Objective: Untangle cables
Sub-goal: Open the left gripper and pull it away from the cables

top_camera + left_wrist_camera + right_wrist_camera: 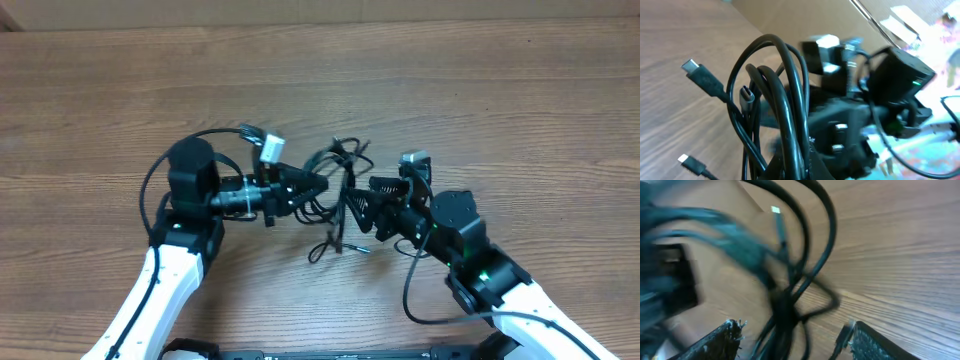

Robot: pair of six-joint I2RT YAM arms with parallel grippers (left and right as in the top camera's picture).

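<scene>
The cables (340, 185) are a tangle of thin black cords hanging well above the table between my two grippers. My left gripper (318, 184) is shut on several strands; in the left wrist view the cables (785, 105) rise in loops from its jaws, with small plug ends (702, 76) sticking out to the left. My right gripper (366, 207) is open at the bundle's right side. In the right wrist view the blurred cables (786, 305) run down between its fingers (720, 341), and I see no finger touching them. A loose cable end (325, 250) hangs above the table.
The wooden table (480, 90) stretches all around. Thicker black wires (150, 190) loop beside the left arm and another (410, 295) beside the right arm. The right arm (895, 85) fills the right of the left wrist view, close behind the cables.
</scene>
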